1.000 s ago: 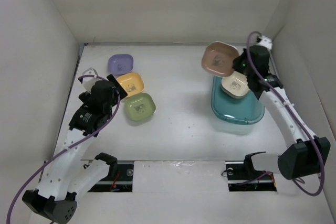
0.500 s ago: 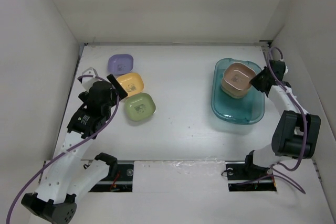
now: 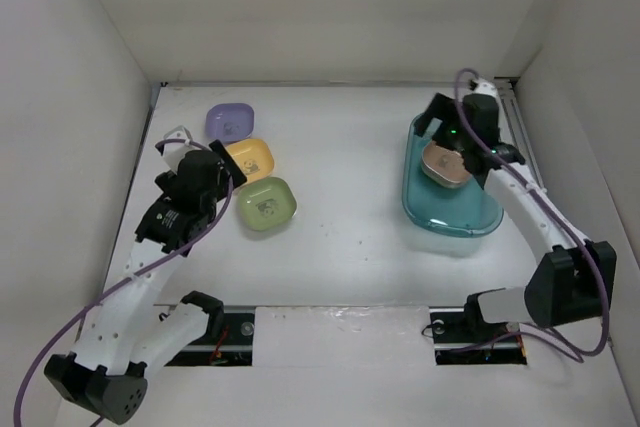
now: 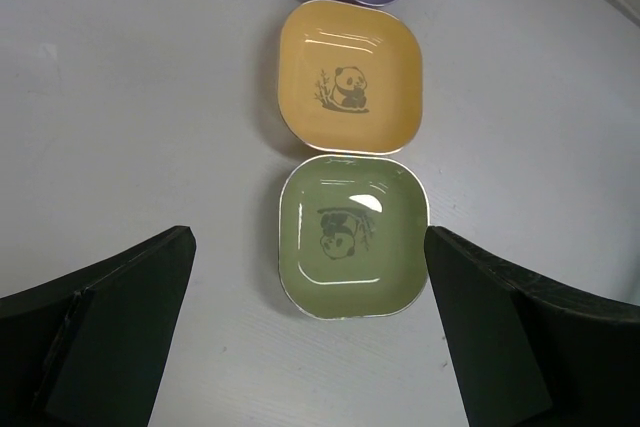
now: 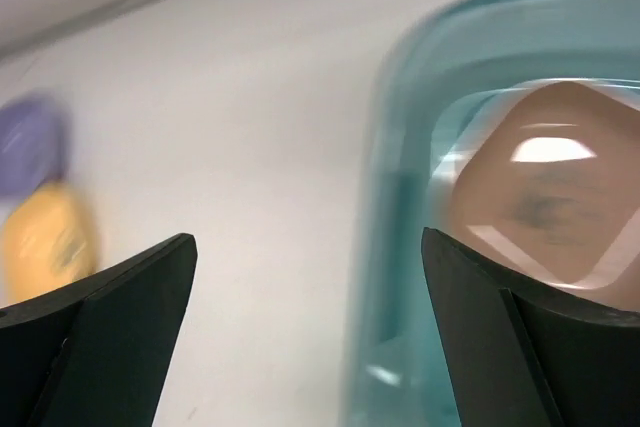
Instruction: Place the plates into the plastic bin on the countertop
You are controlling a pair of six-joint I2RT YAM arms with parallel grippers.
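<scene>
On the left of the surface (image 3: pixel 340 167), a purple plate (image 3: pixel 230 122), a yellow plate (image 3: pixel 248 159) and a green plate (image 3: pixel 266 203) are being left in a row. The left end effector (image 4: pixel 305 237) is being held near the green plate, fingers wide apart, empty. To the right, a brown plate (image 3: pixel 447 164) is lying in the bin (image 3: pixel 450 219). The right end effector (image 5: pixel 305 239) is being held over the bin, spread and empty.

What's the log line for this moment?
left jaws open, by green plate | right jaws open, above plastic bin | brown plate in bin | purple plate, yellow-orange plate on countertop
</scene>
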